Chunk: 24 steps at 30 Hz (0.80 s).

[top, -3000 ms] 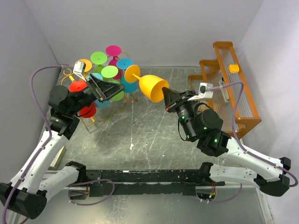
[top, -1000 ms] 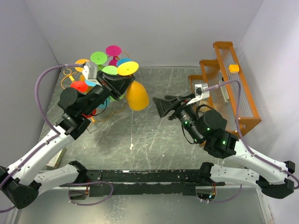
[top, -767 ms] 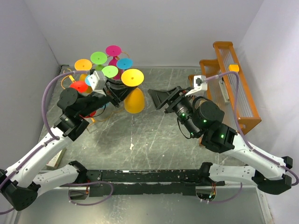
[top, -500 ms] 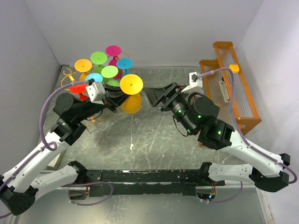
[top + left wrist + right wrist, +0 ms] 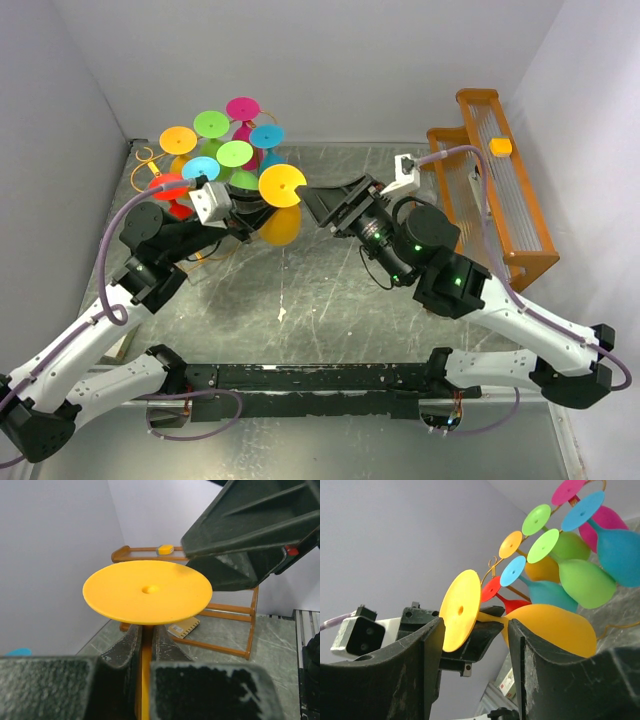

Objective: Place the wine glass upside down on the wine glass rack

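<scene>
The yellow wine glass [image 5: 282,186] is held foot up and bowl down, just right of the wine glass rack [image 5: 147,158], a gold wire stand hung with several coloured glasses. My left gripper [image 5: 252,205] is shut on its stem [image 5: 146,650], under the round foot [image 5: 147,592]. My right gripper [image 5: 322,200] is open, its fingertips close beside the foot. In the right wrist view the foot [image 5: 460,609] and bowl [image 5: 555,627] lie beyond the right gripper [image 5: 475,625], in line with the gap between its spread fingers. The rack's scroll end [image 5: 492,562] shows behind.
Green, blue, pink, red and orange glasses [image 5: 235,153] hang upside down on the wire stand, crowding its right side. A bulky orange wooden slatted rack [image 5: 500,200] stands at the right wall with a small yellow piece [image 5: 500,146] on top.
The right gripper let go of the glass's bowl. The left gripper took the stem and swung the glass foot up. The right arm has moved left up to the foot.
</scene>
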Available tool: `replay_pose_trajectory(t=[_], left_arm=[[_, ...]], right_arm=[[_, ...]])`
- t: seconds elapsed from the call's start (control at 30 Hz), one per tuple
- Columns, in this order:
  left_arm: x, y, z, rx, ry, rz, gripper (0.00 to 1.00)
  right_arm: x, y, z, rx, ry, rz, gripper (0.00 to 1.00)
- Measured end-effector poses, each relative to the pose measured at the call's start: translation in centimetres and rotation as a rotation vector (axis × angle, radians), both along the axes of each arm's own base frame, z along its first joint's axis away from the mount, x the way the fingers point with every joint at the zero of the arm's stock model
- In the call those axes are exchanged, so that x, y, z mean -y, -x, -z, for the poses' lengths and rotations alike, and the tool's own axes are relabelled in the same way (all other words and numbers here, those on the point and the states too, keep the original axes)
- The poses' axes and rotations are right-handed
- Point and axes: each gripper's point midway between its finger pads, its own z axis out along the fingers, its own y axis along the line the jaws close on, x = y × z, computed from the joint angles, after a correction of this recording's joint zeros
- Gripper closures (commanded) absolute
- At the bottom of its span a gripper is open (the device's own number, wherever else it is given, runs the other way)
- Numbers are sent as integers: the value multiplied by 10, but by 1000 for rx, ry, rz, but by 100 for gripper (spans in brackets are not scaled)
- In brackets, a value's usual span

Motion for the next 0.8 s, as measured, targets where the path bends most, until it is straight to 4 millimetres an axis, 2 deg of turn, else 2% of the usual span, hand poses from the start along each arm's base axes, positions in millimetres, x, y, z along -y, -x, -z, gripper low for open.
replay_pose_trajectory(t=[0.1, 0.27, 0.4, 0.43, 0.47, 0.53, 0.57, 0.67, 0.8], left_arm=[[-1, 1, 0, 6, 2, 0, 93], [-2, 7, 4, 9, -1, 14, 93], [-1, 8, 9, 1, -7, 27, 91], [0, 9, 10, -1, -9, 30, 84], [0, 9, 10, -3, -9, 33, 72], [0, 9, 11, -11, -6, 35, 50], [0, 9, 12, -22, -5, 35, 43], [-2, 10, 15, -53, 4, 30, 34], [-5, 16, 16, -104, 18, 39, 31]], right_arm=[[-9, -6, 4, -51, 0, 8, 51], [-19, -11, 15, -115, -3, 7, 66], [-20, -11, 14, -140, -36, -2, 88], [-20, -11, 13, -146, -46, -4, 95], [-20, -11, 11, -151, -58, -9, 100], [-21, -8, 10, -170, -86, -25, 100], [-21, -7, 10, -179, -97, -28, 100], [-13, -12, 13, -199, -105, 9, 100], [1, -16, 20, -224, -114, 60, 100]])
